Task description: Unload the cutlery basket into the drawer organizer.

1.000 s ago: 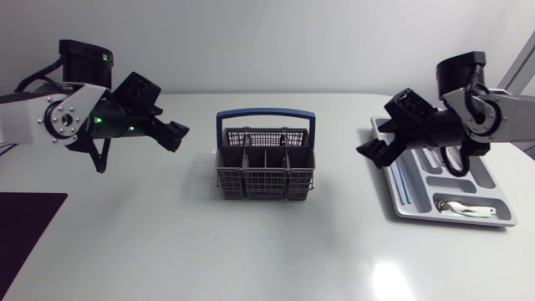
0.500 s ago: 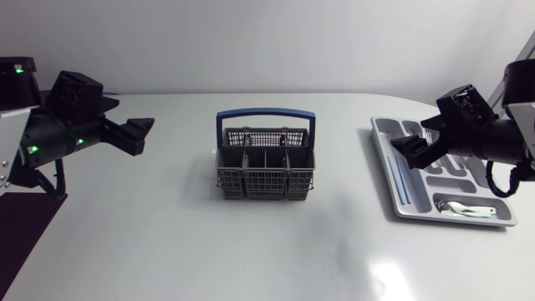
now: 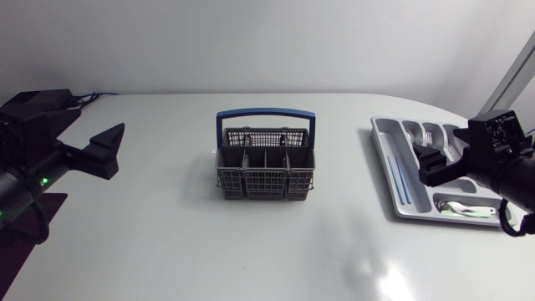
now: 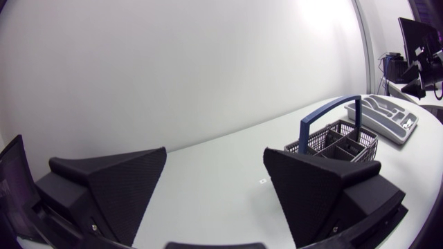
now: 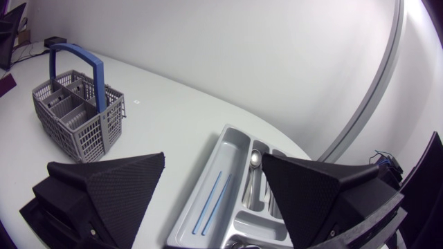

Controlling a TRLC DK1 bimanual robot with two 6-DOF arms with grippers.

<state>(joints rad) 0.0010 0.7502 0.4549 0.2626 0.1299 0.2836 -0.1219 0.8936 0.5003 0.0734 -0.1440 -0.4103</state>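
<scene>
**At mid-table: cutlery basket (image 3: 266, 171) left alone as both arms drew back**

At the centre of the table (image 3: 167, 242) stood the cutlery basket, upright, a grey box of moulded plastic lattice split by thin partitions into several cells. An arched blue handle (image 3: 266, 115), smooth and flat-sided, spanned it. No cutlery showed in any cell from the head view.

Well apart from it, on the robot's right, lay the drawer organizer (image 3: 382, 163), a shallow silver-grey tray with rounded, glossy compartments. Two thin blue rods (image 3: 401, 180) rested in its long slot. A metal spoon (image 5: 256, 160) lay in a neighbouring slot, and more bright cutlery pieces (image 3: 460, 209) lay in the cross compartment at its near end.

Over the preceding second both arms had swung outward from positions flanking the basket and hanging over the tray. The left gripper (image 3: 104, 150) now stood near the table's left edge. The right gripper (image 3: 430, 167) hung over the tray. Each held nothing, its matte, finely textured wedge fingers spread wide.

With the basket apparently bare and the arms retreating, the unloading seemed finished or very nearly so.
</scene>
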